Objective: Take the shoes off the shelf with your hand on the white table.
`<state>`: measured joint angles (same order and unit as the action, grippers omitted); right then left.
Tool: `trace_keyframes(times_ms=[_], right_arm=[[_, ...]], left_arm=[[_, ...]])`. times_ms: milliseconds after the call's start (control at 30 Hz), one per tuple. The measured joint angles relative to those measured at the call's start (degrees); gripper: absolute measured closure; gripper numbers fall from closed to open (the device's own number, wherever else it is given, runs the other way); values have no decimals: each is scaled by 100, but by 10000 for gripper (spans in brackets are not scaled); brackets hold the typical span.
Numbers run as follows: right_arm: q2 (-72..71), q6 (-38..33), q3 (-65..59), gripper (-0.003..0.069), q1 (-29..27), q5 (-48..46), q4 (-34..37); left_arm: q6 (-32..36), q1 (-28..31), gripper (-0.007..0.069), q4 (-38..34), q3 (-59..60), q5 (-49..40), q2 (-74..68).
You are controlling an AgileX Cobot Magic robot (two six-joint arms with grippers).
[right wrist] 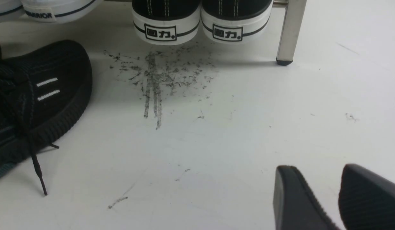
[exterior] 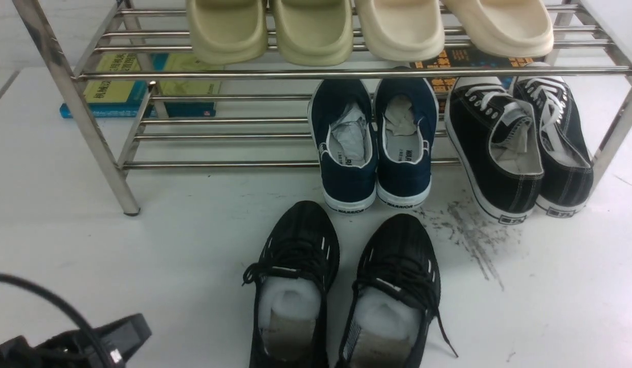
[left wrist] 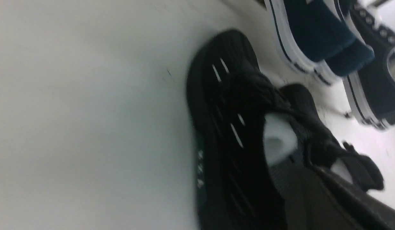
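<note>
Both black knit shoes stand side by side on the white table, in front of the steel shelf: the left shoe and the right shoe, each with white stuffing inside. My left gripper sits low at the front-left corner, apart from the shoes; its dark fingers look pressed together and hold nothing. The left wrist view is blurred and shows the left shoe from the side. My right gripper hovers open over bare table, to the right of the right shoe.
Navy white-soled sneakers and black canvas white-laced sneakers rest on the lower tier, heels overhanging. Several cream slippers fill the top tier. Books lie behind the shelf. Dark scuff marks streak the table by the right shoe.
</note>
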<state>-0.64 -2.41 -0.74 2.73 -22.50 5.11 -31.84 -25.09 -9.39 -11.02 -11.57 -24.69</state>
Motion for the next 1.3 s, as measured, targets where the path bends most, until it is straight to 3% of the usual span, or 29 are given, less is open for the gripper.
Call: trace_keyframes(times_ms=[100, 233, 500, 633, 1300], right_arm=[[0, 0, 0, 421, 0, 0, 0], [0, 0, 0, 421, 0, 0, 0], [0, 0, 0, 421, 0, 0, 0], [0, 0, 0, 421, 0, 0, 0], [0, 0, 0, 421, 0, 0, 0]], left_arm=[[163, 403, 589, 740, 465, 177, 395], [-104, 834, 587, 1514, 905, 97, 845], [-243, 2194, 575, 1636, 1178, -919, 1562], [-232, 2593, 572, 1678, 1143, -1311, 2056], [220, 2819, 560, 1807, 1088, -1596, 2529]])
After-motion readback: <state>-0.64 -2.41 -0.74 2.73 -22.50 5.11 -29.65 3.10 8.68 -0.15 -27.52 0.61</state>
